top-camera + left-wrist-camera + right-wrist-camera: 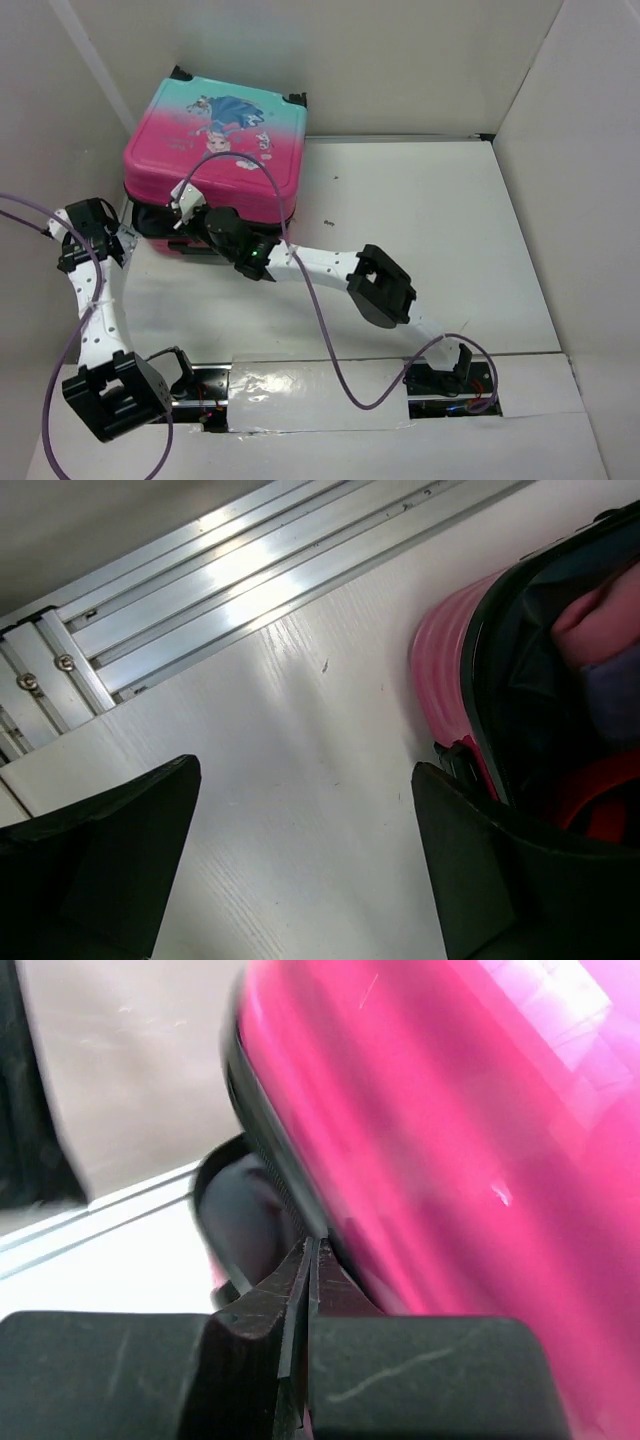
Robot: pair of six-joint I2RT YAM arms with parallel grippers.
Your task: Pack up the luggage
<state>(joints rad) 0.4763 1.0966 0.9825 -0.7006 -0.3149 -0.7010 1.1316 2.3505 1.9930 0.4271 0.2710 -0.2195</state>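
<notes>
Right arm is reaching left across the table (430,230). Right gripper (310,1250) is pressing its jaws together, tips at the black seam of the luggage (215,140). Luggage is sitting far-left on the table, lid ajar, showing a cartoon princess print. Left gripper (300,820) is hanging beside its left side, jaws spread wide. Purple cable (255,165) is arching over the lid.

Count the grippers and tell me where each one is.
2. The left gripper is open beside the left side of the luggage. The right gripper is shut at its front edge. None seems hidden.
</notes>
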